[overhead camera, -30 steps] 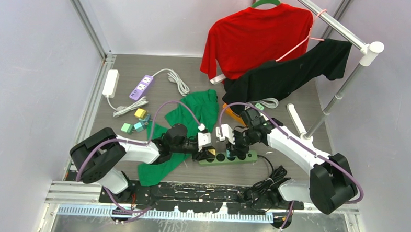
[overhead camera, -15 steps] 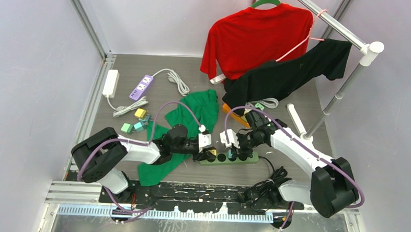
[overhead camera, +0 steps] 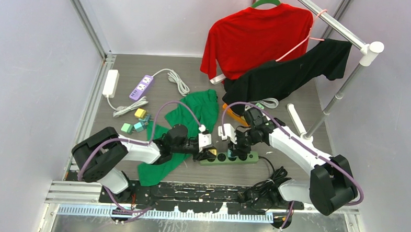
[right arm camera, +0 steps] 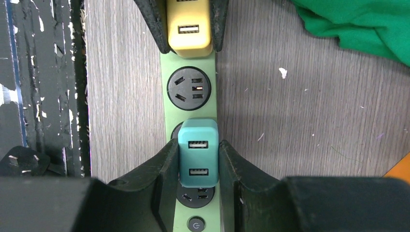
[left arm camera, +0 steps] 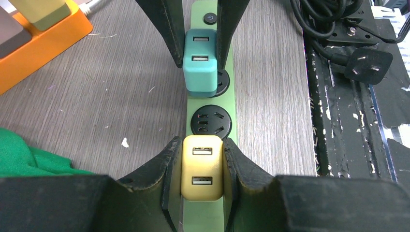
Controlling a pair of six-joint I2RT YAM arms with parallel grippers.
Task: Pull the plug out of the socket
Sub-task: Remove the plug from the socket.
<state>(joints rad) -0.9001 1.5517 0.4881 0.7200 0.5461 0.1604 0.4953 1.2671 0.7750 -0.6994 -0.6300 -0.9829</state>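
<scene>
A green power strip (overhead camera: 249,158) lies on the table between my two arms, also seen as the power strip (left arm camera: 205,215) and the power strip (right arm camera: 164,106). My left gripper (left arm camera: 202,143) is shut on a yellow plug (left arm camera: 202,166) at the strip's left end. My right gripper (right arm camera: 198,143) is shut on a teal plug (right arm camera: 198,154) near the switch end. The teal plug (left arm camera: 200,63) half covers one socket. I cannot tell whether its prongs are in. An empty socket (left arm camera: 210,121) lies between the two plugs. From above, the left gripper (overhead camera: 204,146) and right gripper (overhead camera: 232,148) face each other.
A green cloth (overhead camera: 193,113) lies left of the strip. An orange block holder (left arm camera: 43,38) sits behind it. Black cables and a loose black plug (left arm camera: 362,63) lie at the table's near edge. A purple power strip (overhead camera: 142,87), coloured blocks (overhead camera: 135,121) and a rack of hanging shirts (overhead camera: 259,34) stand farther back.
The right arm's wrist shifted slightly over the strip and came back. The left arm has not moved. Both grippers stayed shut on their plugs.
</scene>
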